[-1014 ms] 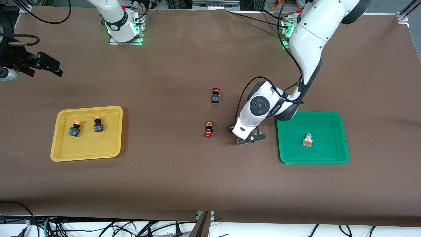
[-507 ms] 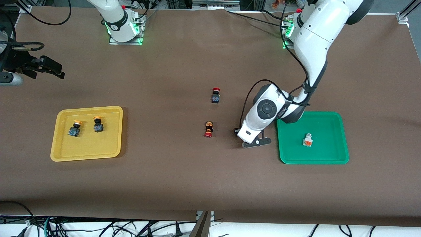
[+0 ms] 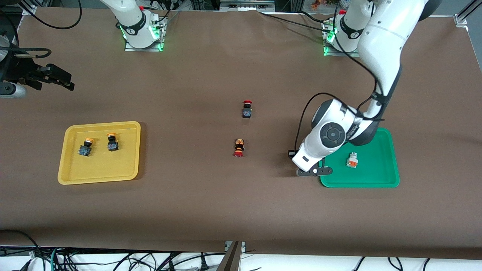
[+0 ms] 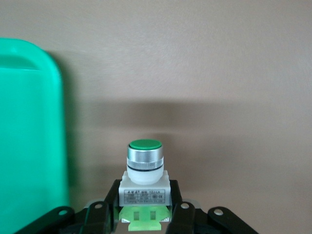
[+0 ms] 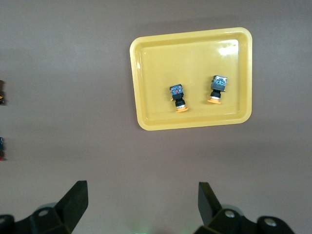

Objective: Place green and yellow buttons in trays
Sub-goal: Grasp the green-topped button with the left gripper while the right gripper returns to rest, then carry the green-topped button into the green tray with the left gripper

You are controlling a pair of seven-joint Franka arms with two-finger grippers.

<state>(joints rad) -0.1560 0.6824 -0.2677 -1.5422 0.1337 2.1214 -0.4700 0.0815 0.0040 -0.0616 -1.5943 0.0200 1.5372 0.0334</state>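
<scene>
My left gripper [image 3: 314, 172] is shut on a pale grey button with a green cap [image 4: 144, 170] and holds it over the brown table, at the rim of the green tray [image 3: 357, 182] on the side toward the right arm's end. That tray [image 4: 29, 122] also shows in the left wrist view. A pale grey button with an orange face [image 3: 352, 160] lies in the green tray. Two yellow-capped buttons [image 3: 86, 146] [image 3: 112, 142] lie in the yellow tray [image 3: 99, 178]. My right gripper [image 3: 56, 79] waits open and empty, high over the right arm's end of the table.
Two red-capped buttons lie mid-table: one with a black body [image 3: 246, 109], one with an orange-black body [image 3: 238, 147] nearer to the front camera. The right wrist view shows the yellow tray [image 5: 151, 68] with its two buttons [image 5: 178, 97] [image 5: 218, 88].
My left gripper has moved with the green-capped button from beside the orange-black red button toward the green tray. The right arm has barely moved.
</scene>
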